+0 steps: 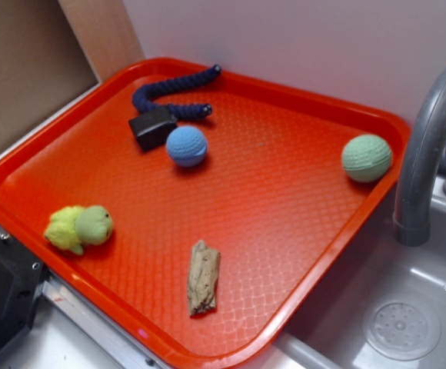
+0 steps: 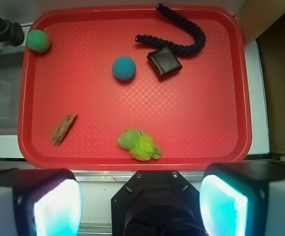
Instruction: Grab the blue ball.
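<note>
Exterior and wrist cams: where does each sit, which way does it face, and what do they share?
Exterior: sits off to the side and above, looking down at an angle across the red tray toward the wall; no robot part identifiable.
Wrist: sits on the arm high above the tray's near edge, looking almost straight down; the gripper fills the bottom, fingers spread wide.
Shared: tray, blue ball, green ball, navy rope, black block, wood piece, plush toy.

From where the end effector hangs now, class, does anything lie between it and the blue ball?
Nothing sits on the blue ball, so a descent from above looks clear. The yellow-green plush toy lies between it and the open end effector in the wrist view; the black block sits beside the ball.
</note>
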Motion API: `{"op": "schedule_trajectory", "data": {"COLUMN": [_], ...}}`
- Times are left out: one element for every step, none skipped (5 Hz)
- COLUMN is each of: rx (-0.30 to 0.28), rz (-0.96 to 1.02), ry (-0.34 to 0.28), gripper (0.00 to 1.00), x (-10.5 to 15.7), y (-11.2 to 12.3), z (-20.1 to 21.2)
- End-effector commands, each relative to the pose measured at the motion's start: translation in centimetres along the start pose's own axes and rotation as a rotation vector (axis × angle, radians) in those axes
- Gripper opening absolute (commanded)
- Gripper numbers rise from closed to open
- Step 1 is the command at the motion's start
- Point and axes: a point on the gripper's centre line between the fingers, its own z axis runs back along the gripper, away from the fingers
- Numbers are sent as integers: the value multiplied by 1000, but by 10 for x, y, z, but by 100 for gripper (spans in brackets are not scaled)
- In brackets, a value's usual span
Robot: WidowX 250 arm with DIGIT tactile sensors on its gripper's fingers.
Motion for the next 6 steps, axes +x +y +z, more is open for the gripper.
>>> {"op": "schedule_trajectory", "data": {"rx": [0, -43, -5, -5, -5, -5], "rz": [0, -196, -315, -315, -315, -315], "ry": [0, -79, -144, -144, -144, -144], "gripper": [100, 100, 100, 100, 100, 100], "x": [0, 46, 70, 70, 70, 70], "y": [0, -3, -5, -5, -5, -5], "z": [0, -39, -43, -43, -43, -43]}}
